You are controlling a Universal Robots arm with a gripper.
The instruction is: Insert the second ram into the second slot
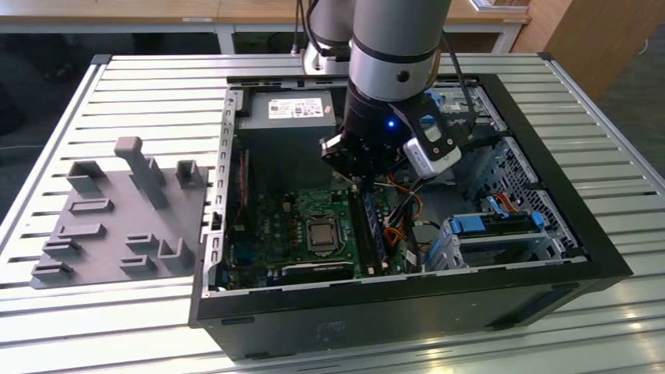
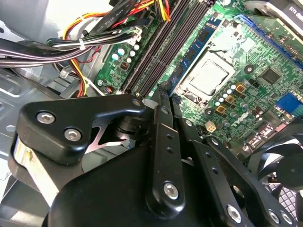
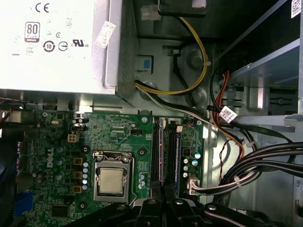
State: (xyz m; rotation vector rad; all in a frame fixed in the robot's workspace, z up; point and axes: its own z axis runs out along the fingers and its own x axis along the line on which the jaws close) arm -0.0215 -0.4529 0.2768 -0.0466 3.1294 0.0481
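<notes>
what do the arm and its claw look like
The arm is a silver-grey tube with black joint bands and a small blue light at the wrist; black cables run alongside. The claw is matte black, built of jointed bars with silver screws.

The arm (image 1: 400,47) stands upright, claw (image 1: 360,176) pointing down.

Silver-grey arm (image 1: 400,47), black wrist (image 1: 372,117), blue light (image 1: 392,123); black tool (image 2: 164,94), silver screws (image 2: 171,190).
</notes>
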